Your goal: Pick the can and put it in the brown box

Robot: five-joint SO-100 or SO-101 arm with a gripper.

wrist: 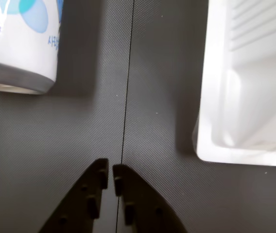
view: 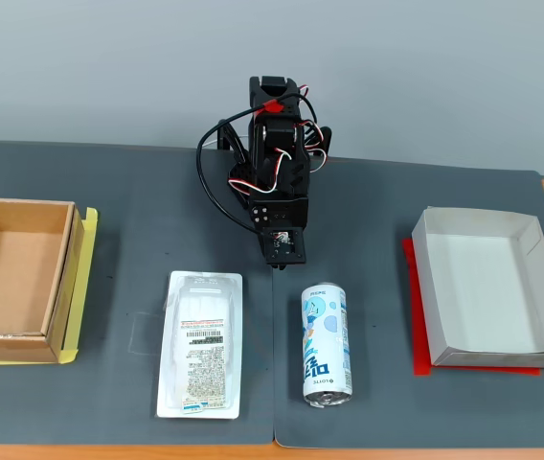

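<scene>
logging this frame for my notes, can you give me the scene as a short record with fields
surface: dark grey mat on a table
can: can lying on its side, untouched, in front of the arm
brown box: brown box at the left edge in the fixed view, empty, open top
blister pack: blister pack lying flat, left of the can
white box: white box on the right, empty
gripper: gripper shut, holding nothing, over bare mat between can and blister pack
task state: can not yet picked
</scene>
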